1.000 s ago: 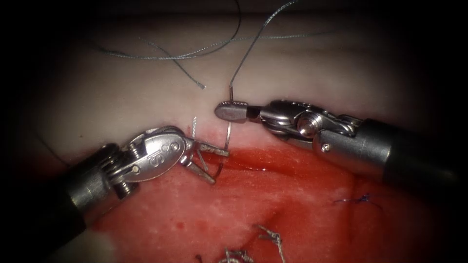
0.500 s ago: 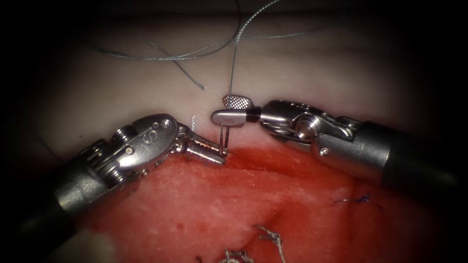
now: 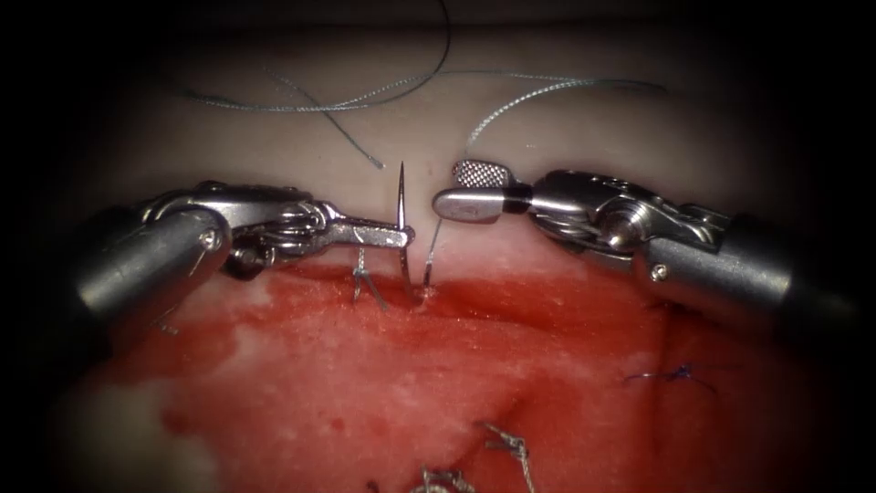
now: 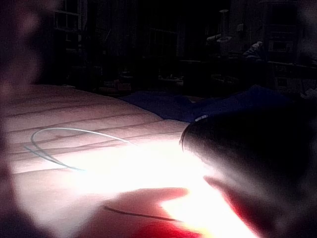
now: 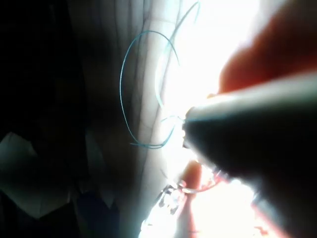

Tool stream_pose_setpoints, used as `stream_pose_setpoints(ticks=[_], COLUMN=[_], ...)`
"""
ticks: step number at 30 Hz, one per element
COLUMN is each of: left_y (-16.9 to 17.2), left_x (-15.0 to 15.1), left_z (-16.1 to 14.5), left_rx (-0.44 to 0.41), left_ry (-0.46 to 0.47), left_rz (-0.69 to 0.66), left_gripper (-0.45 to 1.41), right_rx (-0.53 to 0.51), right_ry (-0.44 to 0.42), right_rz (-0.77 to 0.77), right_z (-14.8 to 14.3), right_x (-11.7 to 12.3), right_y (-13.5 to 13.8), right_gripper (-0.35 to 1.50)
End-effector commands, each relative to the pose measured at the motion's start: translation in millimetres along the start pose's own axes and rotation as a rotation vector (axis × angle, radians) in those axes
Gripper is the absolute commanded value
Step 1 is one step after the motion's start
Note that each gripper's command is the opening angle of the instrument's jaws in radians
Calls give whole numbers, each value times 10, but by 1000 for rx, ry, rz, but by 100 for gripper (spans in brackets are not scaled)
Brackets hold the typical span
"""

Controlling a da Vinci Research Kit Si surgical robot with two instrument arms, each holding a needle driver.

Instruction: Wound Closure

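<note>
The left tool (image 3: 404,237) reaches in level from the left, jaws shut on the curved needle (image 3: 401,196) a short way below its point. The point stands up above the jaws. The needle's curve dips into the tissue (image 3: 274,155) at the red edge of the cut (image 3: 511,306) and rises again beside it. The right tool (image 3: 449,188) hangs just right of the needle with its jaws open and nothing between them. Grey thread (image 3: 511,100) runs from the needle's tail up behind the right tool and arcs to the right. A loop of thread (image 4: 64,131) (image 5: 124,84) lies on pale tissue.
A knotted stitch with short ends (image 3: 363,283) sits just left of the needle. Cut ends of thread (image 3: 506,445) lie near the front edge, and a blue thread scrap (image 3: 677,373) at the right. Loose thread (image 3: 301,102) trails over the pale tissue behind. Red fluid (image 3: 456,365) covers the front.
The right tool has let go of the needle, opened and drawn back to the right. The left tool has shut on the needle near its point, levelled out and lifted the point upward.
</note>
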Motion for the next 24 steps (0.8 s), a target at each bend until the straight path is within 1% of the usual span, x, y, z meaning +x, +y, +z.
stream_pose_setpoints(ticks=[1,2,3,4,5,6,8,11,13,14,15,16,17,18,19,20,21,22,24], left_y=[19,19,25,38,42,52,60,63,69,70,70,72,75,80,82,84,86,87,90], left_x=[17,17,21,29,32,39,46,49,55,57,57,58,59,61,62,63,64,64,65], left_z=[0,0,-2,-5,-7,-11,-16,-17,-19,-20,-20,-21,-23,-26,-27,-27,-28,-28,-29], left_rx=[7,7,11,14,14,-3,-35,-59,-145,-169,-169,-191,-231,-261,-271,-284,-293,-303,-328], left_ry=[37,37,57,98,106,138,142,154,174,177,177,180,176,156,156,151,148,149,148], left_rz=[-167,-167,-252,-316,-327,-407,-431,-461,-520,-535,-535,-543,-549,-571,-574,-576,-578,-580,-584], left_gripper=[-45,-45,-45,-45,-45,-45,-45,-45,-45,-45,-45,-45,-45,-45,-45,-45,-45,-45,-45], right_rx=[-14,-14,-20,-58,-76,-123,-157,-157,-147,-144,-144,-142,-138,-106,-84,-59,-43,-33,-51], right_ry=[-4,-4,0,23,35,64,85,85,79,77,77,76,74,54,39,24,15,9,19], right_rz=[47,47,61,69,69,68,63,63,64,57,57,55,42,24,5,-1,-2,-4,-48], right_z=[-4,-4,-5,-6,-4,0,5,9,28,32,32,36,41,47,49,52,54,56,60], right_x=[-22,-22,-23,-23,-23,-21,-17,-17,-18,-17,-17,-16,-12,-8,-8,-7,-7,-7,-4], right_y=[11,11,13,18,20,26,36,41,47,47,47,46,45,44,43,42,41,40,39], right_gripper=[143,143,143,141,141,141,141,140,130,128,128,120,88,73,56,-8,-35,-35,-35])
